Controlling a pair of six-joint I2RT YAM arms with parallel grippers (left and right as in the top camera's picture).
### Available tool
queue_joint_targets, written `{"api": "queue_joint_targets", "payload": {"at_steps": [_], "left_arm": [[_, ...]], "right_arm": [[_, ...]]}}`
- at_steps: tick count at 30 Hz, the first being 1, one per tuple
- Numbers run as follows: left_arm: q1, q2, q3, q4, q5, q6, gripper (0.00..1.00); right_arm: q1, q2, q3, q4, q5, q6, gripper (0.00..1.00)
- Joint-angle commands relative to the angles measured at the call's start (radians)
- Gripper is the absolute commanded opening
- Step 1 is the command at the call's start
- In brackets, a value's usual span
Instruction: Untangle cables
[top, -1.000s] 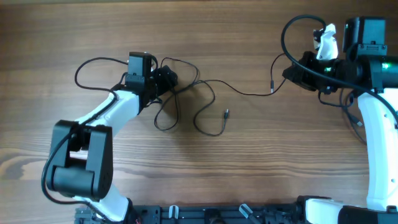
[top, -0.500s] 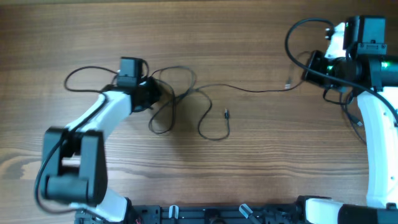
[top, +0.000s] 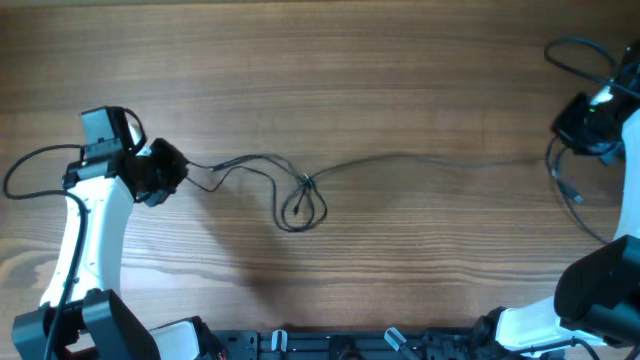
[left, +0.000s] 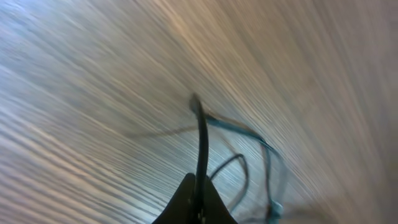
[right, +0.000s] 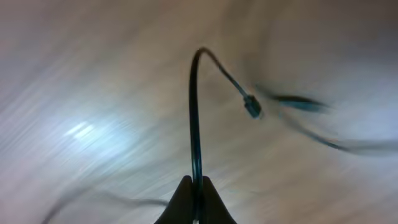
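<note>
From overhead, the cables (top: 420, 157) run in a nearly straight line across the wooden table (top: 320, 60), with 1 small knot (top: 304, 186) and a loop below it just left of centre. The left gripper (top: 170, 172) is at the line's left end and the right gripper (top: 578, 125) is at the far right edge. At the left wrist, the blurred picture shows the 2 fingers pressed together on 1 black cord that rises away from them. At the right wrist, the fingers likewise pinch 1 cord, which arcs over to a small plug (right: 252, 107).
</note>
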Motion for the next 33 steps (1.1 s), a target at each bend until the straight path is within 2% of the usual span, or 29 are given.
{"api": "queue_joint_targets", "payload": {"at_steps": [1,7,9,12,15,18,21,23,25,26,30,33], "left_arm": [[-0.095,-0.013,0.003,0.000,0.080,0.019,0.04],[-0.238,-0.012,0.003,0.000,0.002,0.019,0.04],[-0.277,-0.011,0.003,-0.001,-0.023,0.019,0.04],[-0.307,-0.011,0.003,-0.001,-0.029,0.019,0.04],[-0.325,-0.011,0.003,-0.001,-0.029,0.019,0.04],[-0.326,-0.011,0.003,-0.001,-0.033,0.019,0.04],[-0.327,-0.011,0.003,-0.001,-0.033,0.019,0.04],[-0.327,-0.011,0.003,0.000,-0.033,0.019,0.04],[-0.327,-0.011,0.003,0.000,-0.032,0.019,0.04],[-0.327,-0.011,0.003,0.000,-0.032,0.019,0.04],[-0.327,-0.011,0.003,-0.005,-0.032,0.019,0.04],[-0.327,-0.011,0.003,-0.013,-0.032,0.019,0.04]], "right_arm": [[0.093,0.007,0.005,0.011,-0.338,-0.194,0.04],[0.297,0.007,0.005,-0.006,-0.333,-0.303,0.05],[0.364,0.007,0.005,-0.013,-0.329,-0.310,0.20],[0.430,0.008,0.005,-0.013,-0.329,-0.308,0.26],[0.488,0.008,0.003,-0.021,-0.291,-0.299,0.39],[0.522,0.008,-0.010,-0.019,-0.263,-0.277,0.42],[0.540,0.008,-0.048,0.004,-0.200,-0.253,0.51],[0.553,0.012,-0.102,0.056,-0.190,-0.248,0.56],[0.573,0.015,-0.150,0.140,-0.189,-0.259,0.56],[0.594,0.015,-0.183,0.223,-0.178,-0.280,0.58],[0.654,0.016,-0.267,0.472,-0.174,-0.448,0.61],[0.682,0.017,-0.314,0.589,-0.174,-0.532,0.65]]}}
